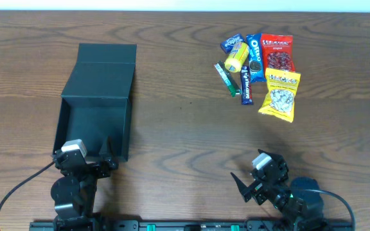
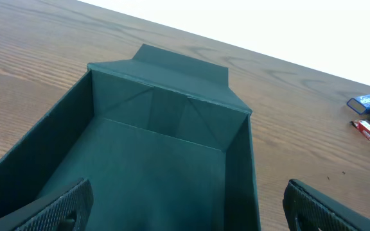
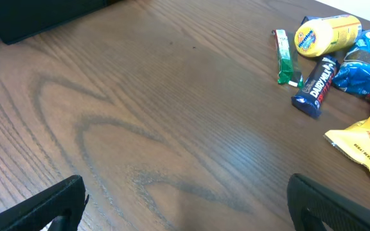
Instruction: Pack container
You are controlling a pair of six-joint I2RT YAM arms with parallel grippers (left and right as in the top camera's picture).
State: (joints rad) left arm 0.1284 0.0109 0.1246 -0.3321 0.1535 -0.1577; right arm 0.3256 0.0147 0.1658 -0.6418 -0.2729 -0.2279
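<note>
The container (image 1: 95, 125), a dark teal-black box, stands open and empty at the left, its flap lid (image 1: 105, 70) laid back away from me. My left gripper (image 1: 84, 160) hovers at the box's near edge, open. In the left wrist view the left gripper (image 2: 188, 206) spans the right wall (image 2: 239, 154), one finger (image 2: 63, 208) over the inside and the other finger (image 2: 317, 206) over the table. My right gripper (image 1: 252, 176) is open above bare table at the near right, and the right gripper (image 3: 188, 200) holds nothing.
Snacks lie clustered at the far right: a yellow tube (image 1: 237, 56), an Oreo pack (image 1: 254, 58), a red packet (image 1: 278, 52), a yellow packet (image 1: 280, 95), a green stick (image 1: 225, 77), a dark blue bar (image 1: 246, 85) and a small blue packet (image 1: 230, 42).
</note>
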